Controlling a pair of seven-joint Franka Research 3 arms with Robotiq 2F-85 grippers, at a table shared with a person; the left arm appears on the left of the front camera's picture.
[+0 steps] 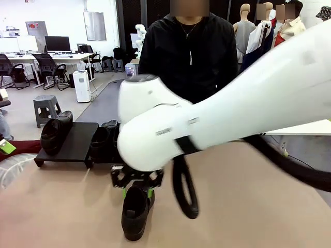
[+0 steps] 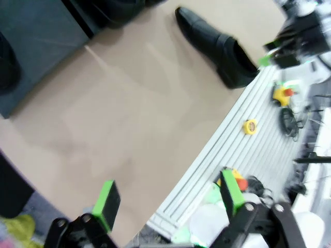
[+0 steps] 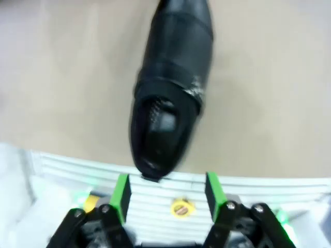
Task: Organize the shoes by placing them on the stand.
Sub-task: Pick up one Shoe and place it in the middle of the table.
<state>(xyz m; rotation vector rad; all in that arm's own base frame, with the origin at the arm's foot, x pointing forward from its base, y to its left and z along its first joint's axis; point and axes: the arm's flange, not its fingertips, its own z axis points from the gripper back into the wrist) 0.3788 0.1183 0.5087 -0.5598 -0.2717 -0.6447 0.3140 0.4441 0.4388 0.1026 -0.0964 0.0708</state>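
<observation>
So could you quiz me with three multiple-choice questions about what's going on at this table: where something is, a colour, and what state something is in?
1. Where does the shoe nearest the robot lie?
A. on the tan tabletop
B. on the stand
C. in the person's hand

2. What colour are the pads of the right end effector?
A. red
B. green
C. blue

3. How do the right end effector's jaws stand?
A. clamped on the shoe
B. shut on nothing
C. apart, with the shoe's heel just ahead of them

Answers: 1 A, it lies on bare tabletop, apart from the stand. 2 B, both pads are bright green. 3 C, a gap shows between the pads in the right wrist view.
</observation>
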